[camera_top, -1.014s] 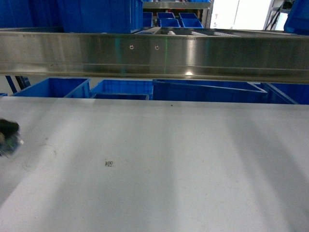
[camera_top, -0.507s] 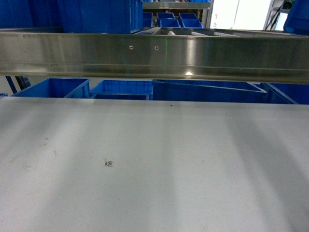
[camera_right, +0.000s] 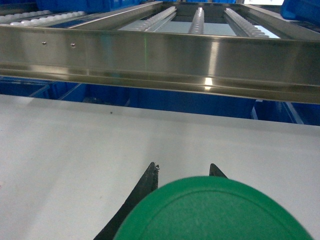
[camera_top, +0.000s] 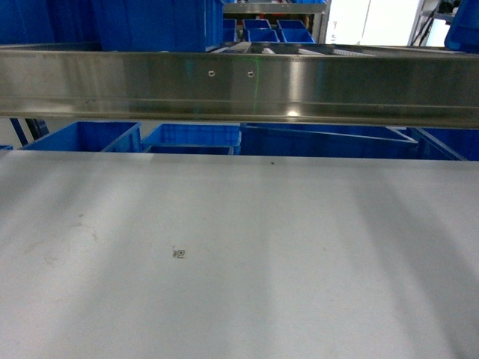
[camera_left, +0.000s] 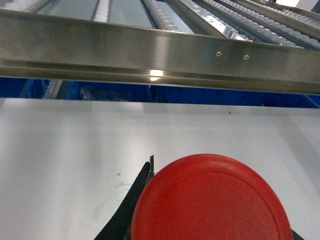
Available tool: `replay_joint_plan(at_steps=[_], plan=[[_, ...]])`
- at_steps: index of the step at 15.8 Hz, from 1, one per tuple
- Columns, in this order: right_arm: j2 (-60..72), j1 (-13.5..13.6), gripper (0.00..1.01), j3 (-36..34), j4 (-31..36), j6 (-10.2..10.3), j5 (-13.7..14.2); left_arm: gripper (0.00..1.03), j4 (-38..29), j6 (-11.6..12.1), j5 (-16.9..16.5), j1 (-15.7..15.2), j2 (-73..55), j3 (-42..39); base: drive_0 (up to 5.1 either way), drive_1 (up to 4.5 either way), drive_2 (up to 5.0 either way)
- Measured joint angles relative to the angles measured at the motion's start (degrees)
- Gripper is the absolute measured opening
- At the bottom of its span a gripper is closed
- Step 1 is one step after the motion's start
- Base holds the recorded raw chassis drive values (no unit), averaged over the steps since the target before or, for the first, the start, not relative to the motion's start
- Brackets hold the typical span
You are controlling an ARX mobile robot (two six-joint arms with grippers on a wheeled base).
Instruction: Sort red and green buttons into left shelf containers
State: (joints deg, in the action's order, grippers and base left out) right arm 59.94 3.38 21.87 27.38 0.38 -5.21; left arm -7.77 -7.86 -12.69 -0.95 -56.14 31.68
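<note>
While blue crates (camera_top: 82, 136) sit behind table, contents hidden, left hand (camera_left: 150, 200) pinches red button (camera_left: 212, 200), right hand (camera_right: 182, 172) green button (camera_right: 215, 210).

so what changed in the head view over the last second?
A dark object with a clear block at the table's left edge a second ago is gone from the head view. The small printed marker and rail screws sit slightly further right, so the camera shifted a little. Steel rail and blue crates otherwise unchanged.
</note>
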Motion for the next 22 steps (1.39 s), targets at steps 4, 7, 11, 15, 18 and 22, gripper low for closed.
replay_joint_plan(at_steps=[4, 7, 11, 15, 18, 22], plan=[[-0.04, 0.00, 0.25, 0.00, -0.07, 0.00, -0.11, 0.26, 0.15, 0.35, 0.20, -0.17, 0.04, 0.02, -5.3, 2.10, 2.1], [-0.04, -0.02, 0.25, 0.00, -0.07, 0.00, -0.11, 0.26, 0.07, 0.35, 0.24, -0.26, 0.04, 0.02, -4.9, 2.46, 2.5], [-0.02, 0.00, 0.25, 0.00, -0.13, 0.00, -0.15, 0.26, -0.13, 0.35, 0.33, -0.28, 0.04, 0.02, -4.9, 2.52, 2.5], [-0.04, 0.00, 0.25, 0.02, -0.11, 0.00, -0.15, 0.26, 0.07, 0.35, 0.24, -0.26, 0.04, 0.04, -4.9, 2.46, 2.5], [-0.04, 0.04, 0.25, 0.02, -0.11, 0.00, -0.17, 0.26, -0.02, 0.35, 0.42, -0.33, 0.02, 0.04, -5.0, 2.46, 2.5], [-0.02, 0.04, 0.25, 0.02, -0.07, 0.00, -0.17, 0.26, 0.09, 0.35, 0.42, -0.33, 0.02, 0.04, -5.0, 2.45, 2.4]])
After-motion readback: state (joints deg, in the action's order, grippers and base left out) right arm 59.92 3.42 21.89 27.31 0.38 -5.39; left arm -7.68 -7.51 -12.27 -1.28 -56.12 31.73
